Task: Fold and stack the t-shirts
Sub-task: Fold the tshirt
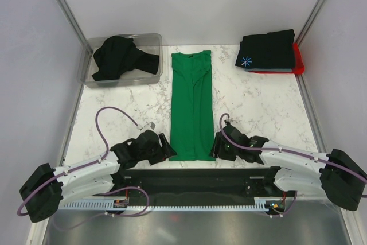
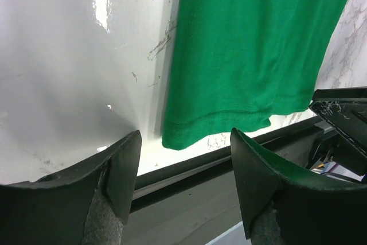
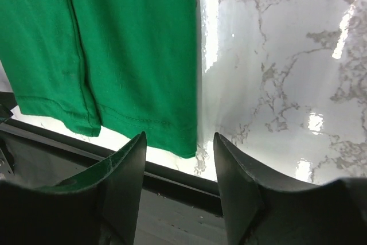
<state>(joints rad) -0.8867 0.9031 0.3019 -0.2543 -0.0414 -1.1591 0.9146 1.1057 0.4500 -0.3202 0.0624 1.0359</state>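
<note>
On the worktop (image 1: 258, 107), the green shirt (image 1: 192, 107) lies down the middle of the frame as a narrow strip, sides folded in, hem at the bottom edge; the stack (image 1: 268, 50) waits at upper right. You're at the crosswise fold, I judge. Left claw (image 2: 184, 137) and right claw (image 3: 179, 140) both stand released and empty, one beside each hem corner, so next pinch both corners together and carry the hem up toward the collar.
</note>
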